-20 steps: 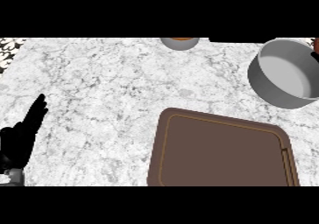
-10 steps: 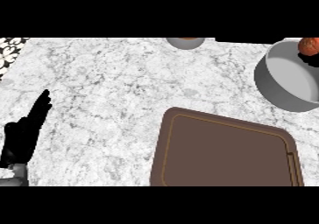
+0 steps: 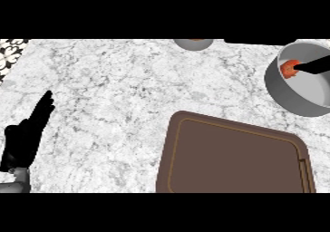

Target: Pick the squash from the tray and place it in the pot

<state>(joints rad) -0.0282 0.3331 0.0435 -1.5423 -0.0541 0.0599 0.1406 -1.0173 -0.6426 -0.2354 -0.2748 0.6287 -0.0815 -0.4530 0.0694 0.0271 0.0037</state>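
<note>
Squash [image 3: 288,69] sits inside the grey pot [image 3: 303,102] at the tabletop's far right, right hand [image 3: 316,65] fingers touching it, grip unclear. Left hand [image 3: 28,136] rests open, fingers straight, well left of the brown tray [image 3: 235,158].

Black left hand [image 3: 24,140], matte and unmarked, with long slim fingers tapering to narrow tips and a thumb set off at the side. Below it a short pale collar at the wrist, then a smooth grey forearm [image 3: 8,186] of rounded section, showing only as a small stretch at the view's lower left edge. From the right hand [image 3: 318,65], only a black finger-like bar showing at the right edge, same matte black. No cables, screws or markings to make out.
</note>
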